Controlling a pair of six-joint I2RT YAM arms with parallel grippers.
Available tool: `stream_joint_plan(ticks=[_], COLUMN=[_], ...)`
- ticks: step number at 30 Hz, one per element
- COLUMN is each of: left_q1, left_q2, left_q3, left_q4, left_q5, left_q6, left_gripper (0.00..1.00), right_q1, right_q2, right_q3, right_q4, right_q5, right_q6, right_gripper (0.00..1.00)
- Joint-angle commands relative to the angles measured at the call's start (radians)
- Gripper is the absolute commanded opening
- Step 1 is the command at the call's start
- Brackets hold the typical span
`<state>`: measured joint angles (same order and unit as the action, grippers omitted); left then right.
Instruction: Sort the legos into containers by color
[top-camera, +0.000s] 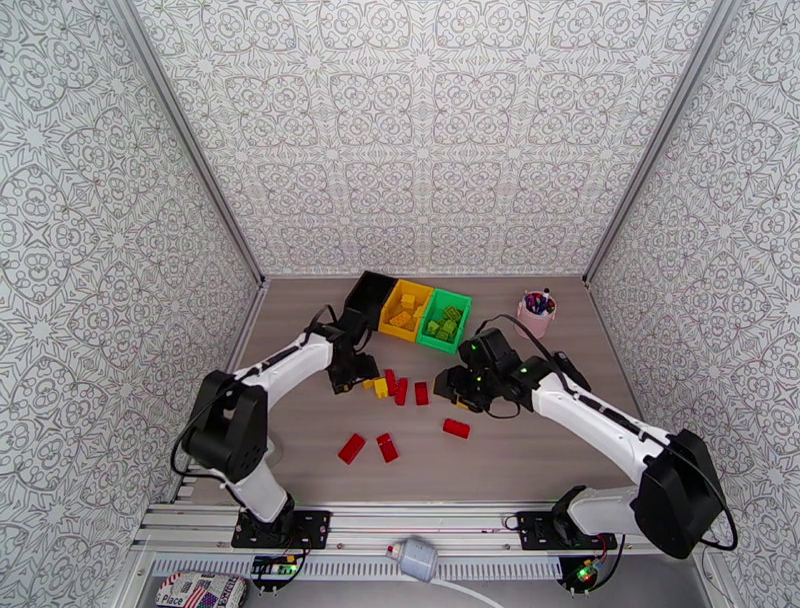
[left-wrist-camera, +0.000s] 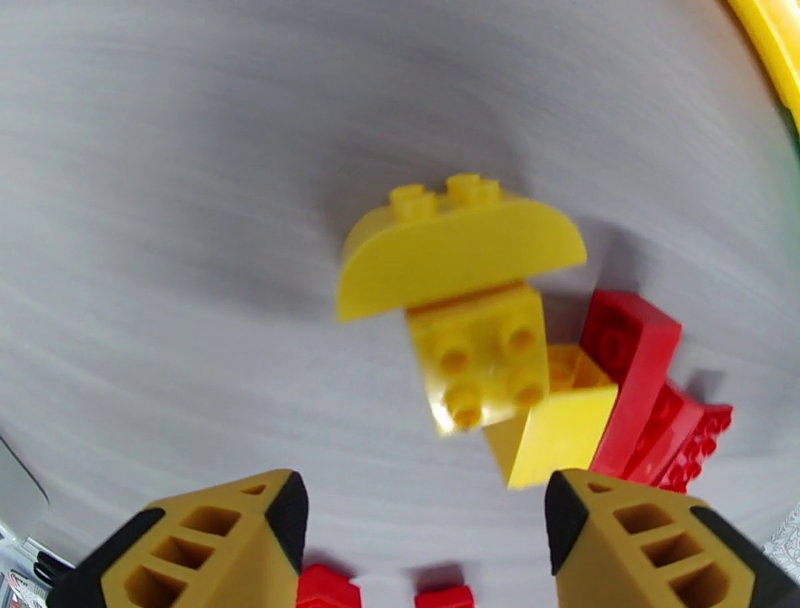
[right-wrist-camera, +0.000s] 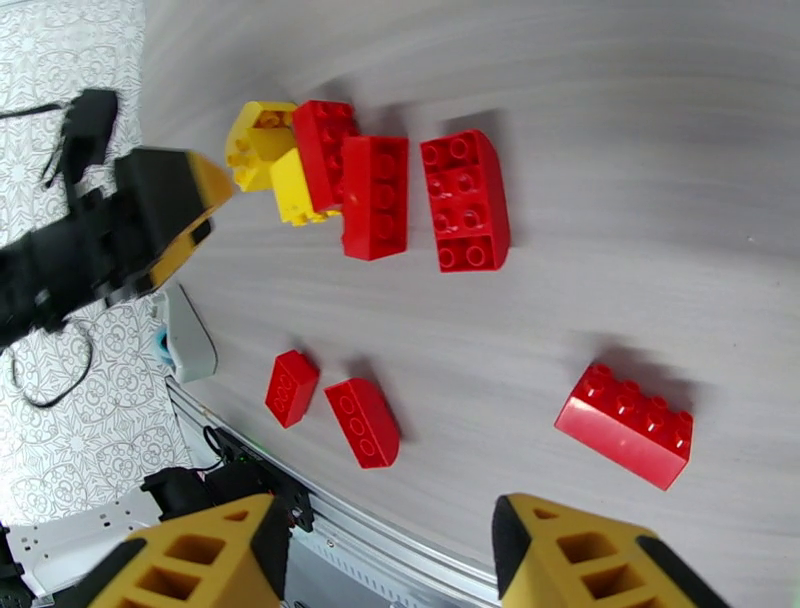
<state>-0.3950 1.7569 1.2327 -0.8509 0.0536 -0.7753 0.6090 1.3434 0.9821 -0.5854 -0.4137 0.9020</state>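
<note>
Yellow plastic bin (top-camera: 397, 331) and green plastic bin (top-camera: 436, 347) are holding matching studded bricks; black plastic bin (top-camera: 365, 295) is appearing empty. Left fingers (left-wrist-camera: 240, 530) are standing apart, gripping nothing, with yellow bricks (left-wrist-camera: 480, 370) lying just ahead. Right fingers (right-wrist-camera: 590, 560) are hanging apart, empty, above several red bricks (right-wrist-camera: 375, 195) awaiting sorting on the counter (top-camera: 520, 450).

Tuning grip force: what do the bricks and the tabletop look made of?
Bricks: hard moulded plastic with a glossy finish, judging by the bright highlights on the studs and the crisp, uniform edges.
Tabletop: probably grey wood-grain laminate with a matte to satin finish. It shows fine parallel streaks and soft shadows and no sharp reflections, but real wood can't be ruled out.
</note>
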Motion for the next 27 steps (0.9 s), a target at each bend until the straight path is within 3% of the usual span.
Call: stream_joint_plan(ticks=[1,13,22,27], left_q1=[0.001,0.013,0.012,0.018], left_q2=[0.045,0.148,0.096,0.034], left_q3=[0.052,0.107,0.051,0.044], left_q4=[-0.013,-0.015,0.004,-0.004], left_q5=[-0.008,0.022,0.024,0.035], left_q6=[-0.016,-0.005,-0.011,-0.01], left_gripper=[0.67,0.55,0.36,0.32], right_q1=[0.005,0.005,0.004,0.004], right_q2=[-0.021,0.007,0.043,0.077], right_q3=[-0.006,0.012,0.018,0.04], right_q4=[-0.014,-0.011,0.019,0.036], right_q5=[0.029,0.032,0.012,-0.003], right_q6=[0.01,0.006,0.013,0.011], right_gripper=[0.59,0.59,0.59,0.59])
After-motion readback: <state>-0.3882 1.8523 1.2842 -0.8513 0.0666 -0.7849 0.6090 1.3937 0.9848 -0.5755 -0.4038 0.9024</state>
